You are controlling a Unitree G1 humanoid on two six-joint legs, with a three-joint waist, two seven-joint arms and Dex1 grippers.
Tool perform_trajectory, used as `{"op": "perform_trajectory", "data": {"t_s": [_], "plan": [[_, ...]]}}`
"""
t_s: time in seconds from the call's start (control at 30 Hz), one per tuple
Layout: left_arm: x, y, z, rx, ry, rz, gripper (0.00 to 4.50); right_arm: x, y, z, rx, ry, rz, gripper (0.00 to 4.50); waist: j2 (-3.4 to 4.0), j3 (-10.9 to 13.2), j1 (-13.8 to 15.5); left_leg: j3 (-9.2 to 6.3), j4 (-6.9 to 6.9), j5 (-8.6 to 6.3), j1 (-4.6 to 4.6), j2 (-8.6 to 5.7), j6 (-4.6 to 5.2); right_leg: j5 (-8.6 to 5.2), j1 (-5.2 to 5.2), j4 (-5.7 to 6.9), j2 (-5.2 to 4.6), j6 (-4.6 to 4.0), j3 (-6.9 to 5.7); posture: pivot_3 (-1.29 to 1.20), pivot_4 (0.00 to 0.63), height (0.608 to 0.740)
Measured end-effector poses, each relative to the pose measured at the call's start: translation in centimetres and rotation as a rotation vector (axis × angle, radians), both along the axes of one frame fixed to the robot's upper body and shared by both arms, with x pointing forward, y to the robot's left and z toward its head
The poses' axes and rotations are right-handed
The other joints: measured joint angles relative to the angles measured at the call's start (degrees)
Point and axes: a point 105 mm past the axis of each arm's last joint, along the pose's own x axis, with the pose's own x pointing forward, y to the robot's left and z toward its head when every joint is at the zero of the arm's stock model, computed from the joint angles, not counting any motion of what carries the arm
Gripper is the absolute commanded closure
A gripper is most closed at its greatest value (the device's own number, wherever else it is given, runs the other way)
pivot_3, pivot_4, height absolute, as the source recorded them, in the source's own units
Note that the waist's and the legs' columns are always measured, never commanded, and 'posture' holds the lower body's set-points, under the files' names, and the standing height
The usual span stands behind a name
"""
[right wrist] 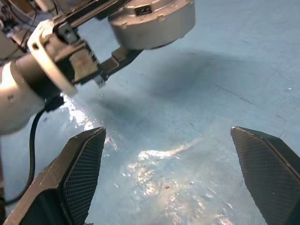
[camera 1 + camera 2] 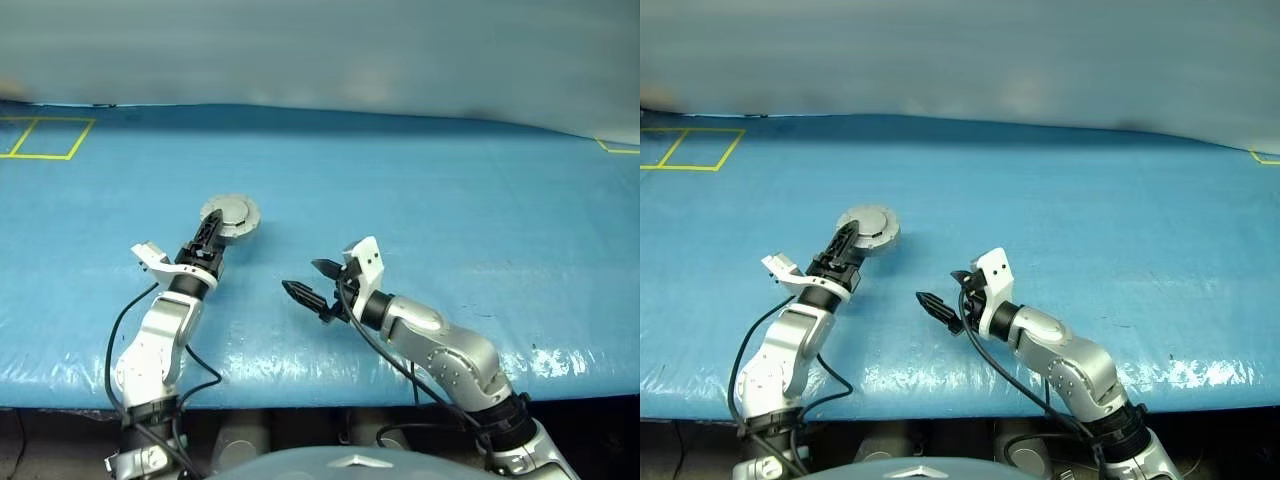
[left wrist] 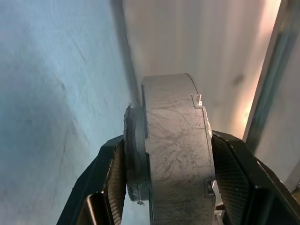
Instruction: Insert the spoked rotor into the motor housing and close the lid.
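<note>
Fingers of the left gripper point(image 2: 207, 233) clamp the closed motor housing point(image 2: 232, 216) across its flat faces, lid point(image 3: 136, 154) pressed against one pad, the can held level above the blue table point(image 2: 450, 200); probably squeezing the lid home. Spoked rotor not visible, presumably sealed inside. Right gripper point(image 2: 312, 282), off to the holding hand's right and nearer the robot, gapes fully wide, empty, apparently just clear of the part.

I see a plain grey motor housing point(image 2: 231, 215) on a blue table point(image 2: 450, 220) marked with yellow line squares point(image 2: 45, 138).
</note>
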Motion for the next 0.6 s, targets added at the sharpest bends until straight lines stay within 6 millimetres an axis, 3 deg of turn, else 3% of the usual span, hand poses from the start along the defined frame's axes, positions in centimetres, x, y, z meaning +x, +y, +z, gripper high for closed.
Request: {"op": "perform_trajectory", "data": {"t_s": [0.17,0.37,0.6], "plan": [[3.9,1.7,-0.1,0.031,0.049,0.065,2.13,-0.2,0.2,-1.2,-0.128,-0.117,-0.018,0.00,-0.04,0.0,0.1,0.01,0.05,0.01,-0.02,-0.01,-0.01,0.10,0.00,0.01,-0.01,-0.03,0.01,0.00,0.150,0.740],[8.0,2.9,-0.2,0.070,0.112,0.101,2.13,0.2,-0.1,-2.3,-0.188,-0.140,-0.079,0.00,-0.16,0.0,0.3,-0.12,0.10,0.02,-0.22,-0.06,-0.03,0.19,-0.12,-0.02,-0.01,-0.18,-0.12,0.00,0.150,0.740],[10.4,3.2,-0.8,0.150,0.176,0.121,2.13,0.3,0.0,-2.4,-0.213,-0.161,-0.096,0.00,-0.17,0.0,0.2,-0.18,0.08,0.10,-0.43,-0.11,-0.17,0.21,-0.24,-0.09,-0.10,-0.18,-0.21,0.00,0.150,0.740]]}}
